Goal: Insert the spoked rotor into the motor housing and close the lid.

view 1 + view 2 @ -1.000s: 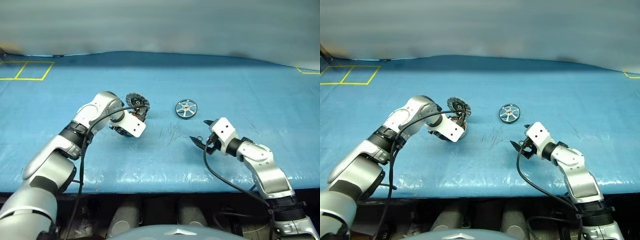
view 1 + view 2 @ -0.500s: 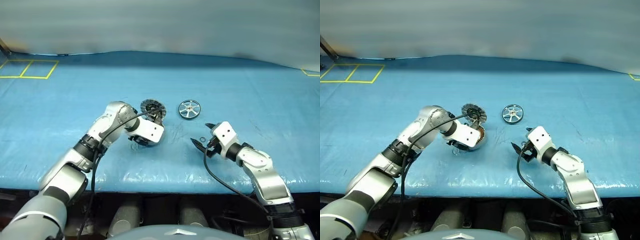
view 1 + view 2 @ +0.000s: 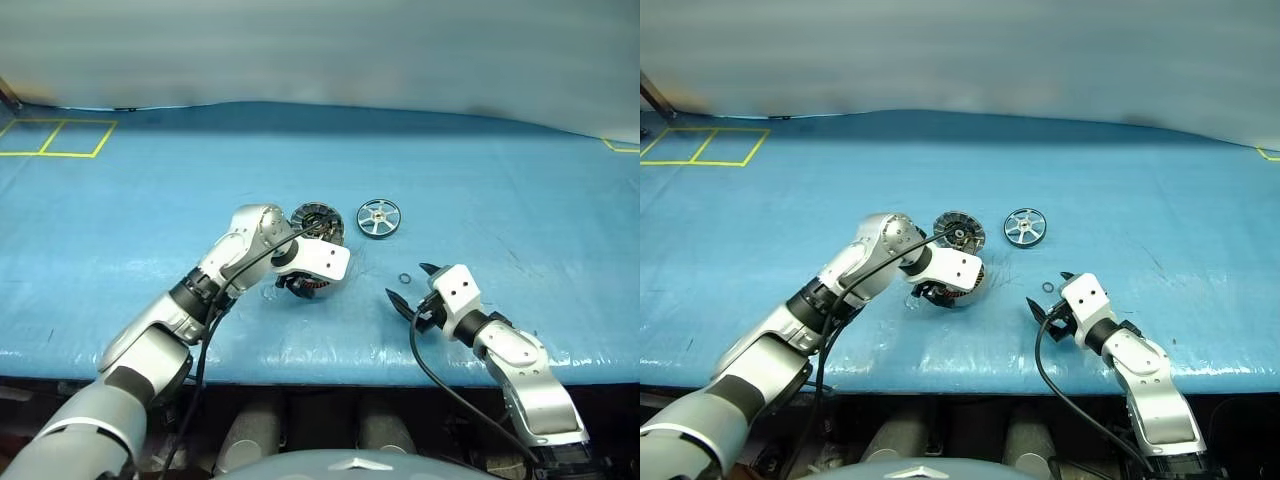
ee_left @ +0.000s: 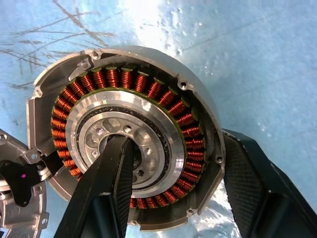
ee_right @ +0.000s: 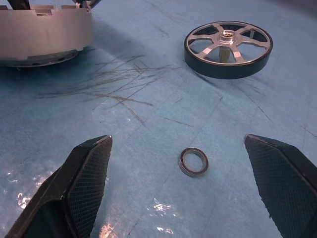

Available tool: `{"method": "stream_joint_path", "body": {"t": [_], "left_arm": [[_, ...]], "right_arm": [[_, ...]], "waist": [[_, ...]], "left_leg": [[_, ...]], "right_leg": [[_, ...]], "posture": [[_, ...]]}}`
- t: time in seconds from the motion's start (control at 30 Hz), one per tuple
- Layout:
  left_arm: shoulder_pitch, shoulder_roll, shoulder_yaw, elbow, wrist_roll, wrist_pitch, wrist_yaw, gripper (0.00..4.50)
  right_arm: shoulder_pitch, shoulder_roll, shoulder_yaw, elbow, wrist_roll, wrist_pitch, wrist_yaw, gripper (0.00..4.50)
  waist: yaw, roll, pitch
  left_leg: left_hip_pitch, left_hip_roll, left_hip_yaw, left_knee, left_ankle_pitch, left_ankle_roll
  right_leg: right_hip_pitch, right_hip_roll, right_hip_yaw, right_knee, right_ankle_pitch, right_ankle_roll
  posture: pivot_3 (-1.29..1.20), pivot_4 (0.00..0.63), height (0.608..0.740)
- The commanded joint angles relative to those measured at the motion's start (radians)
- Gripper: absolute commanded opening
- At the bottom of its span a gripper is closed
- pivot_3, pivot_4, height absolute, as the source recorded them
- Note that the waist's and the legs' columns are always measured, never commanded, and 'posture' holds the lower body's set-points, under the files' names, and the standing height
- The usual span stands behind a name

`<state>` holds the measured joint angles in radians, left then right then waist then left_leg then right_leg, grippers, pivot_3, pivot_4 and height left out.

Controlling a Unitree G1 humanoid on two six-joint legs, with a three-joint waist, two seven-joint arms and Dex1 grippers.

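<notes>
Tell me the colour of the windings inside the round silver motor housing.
Copper-orange windings, clearest in the left wrist view.

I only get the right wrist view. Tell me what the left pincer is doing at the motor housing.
Observer: The left pincer grips the motor housing, one finger down in the central hub, the other outside the rim.
Operator: Report the lid.
Observer: The lid stands open, hinged up at the housing's far side, dark face showing.
Operator: Say whether anything sits in the housing.
Observer: Yes; a ring of copper-orange windings. The spoked rotor lies apart, to the right of the lid.
</notes>
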<state>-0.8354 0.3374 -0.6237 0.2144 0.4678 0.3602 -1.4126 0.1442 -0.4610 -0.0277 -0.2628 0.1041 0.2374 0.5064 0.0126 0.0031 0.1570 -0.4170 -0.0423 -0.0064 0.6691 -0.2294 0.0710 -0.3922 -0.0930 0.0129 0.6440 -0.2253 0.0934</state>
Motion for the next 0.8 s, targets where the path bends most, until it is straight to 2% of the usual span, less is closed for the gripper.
{"method": "stream_joint_path", "body": {"t": [0.03,0.37,0.4,0.57,0.67,0.8], "left_arm": [[-0.020,-0.023,-0.025,0.032,-0.008,-0.018,0.028,2.21],[-0.044,-0.046,-0.031,0.071,-0.046,-0.046,0.023,2.21],[-0.043,-0.046,-0.029,0.073,-0.049,-0.048,0.024,2.93],[-0.022,-0.068,0.003,0.064,-0.072,0.025,0.080,4.46],[-0.011,-0.057,0.045,0.020,-0.139,0.081,0.052,4.49],[0.017,0.012,0.082,-0.072,-0.211,0.124,0.012,4.49]], "right_arm": [[0.003,0.005,-0.019,-0.046,0.003,-0.022,-0.015,4.50],[0.003,0.014,0.001,-0.045,-0.006,-0.022,-0.034,4.50],[0.002,0.015,0.003,-0.044,-0.007,-0.023,-0.035,4.50],[-0.009,0.019,0.017,-0.033,-0.009,-0.019,-0.028,4.50],[-0.011,0.024,0.018,-0.030,-0.001,-0.014,-0.018,4.50],[-0.020,0.030,0.016,-0.011,0.007,-0.015,-0.011,4.50]], "waist": [[0.000,0.000,0.000],[0.002,0.000,0.000],[0.002,0.000,0.000],[0.000,-0.001,0.001],[-0.001,-0.001,0.001],[-0.011,-0.001,0.001]], "left_leg": [[0.000,0.000,0.000,0.000,0.000,0.000],[0.000,0.000,0.000,-0.001,0.000,0.000],[0.000,0.000,0.000,-0.001,0.000,0.000],[-0.002,0.000,0.000,-0.001,0.000,0.000],[-0.002,0.000,0.000,-0.001,0.000,0.000],[-0.003,0.000,0.000,-0.001,0.000,0.000]], "right_leg": [[0.000,0.000,0.000,0.000,0.000,0.000],[-0.001,-0.001,0.000,0.000,0.000,0.000],[-0.001,-0.001,0.000,0.000,0.000,0.000],[-0.001,-0.001,0.000,0.000,0.000,0.000],[-0.001,-0.001,0.000,0.000,0.000,0.000],[-0.001,-0.001,0.000,0.000,0.000,0.000]], "posture": [[0.00,0.150,0.740],[0.00,0.150,0.740],[0.00,0.150,0.740],[0.00,0.150,0.740],[0.00,0.150,0.740],[0.00,0.150,0.740]]}}
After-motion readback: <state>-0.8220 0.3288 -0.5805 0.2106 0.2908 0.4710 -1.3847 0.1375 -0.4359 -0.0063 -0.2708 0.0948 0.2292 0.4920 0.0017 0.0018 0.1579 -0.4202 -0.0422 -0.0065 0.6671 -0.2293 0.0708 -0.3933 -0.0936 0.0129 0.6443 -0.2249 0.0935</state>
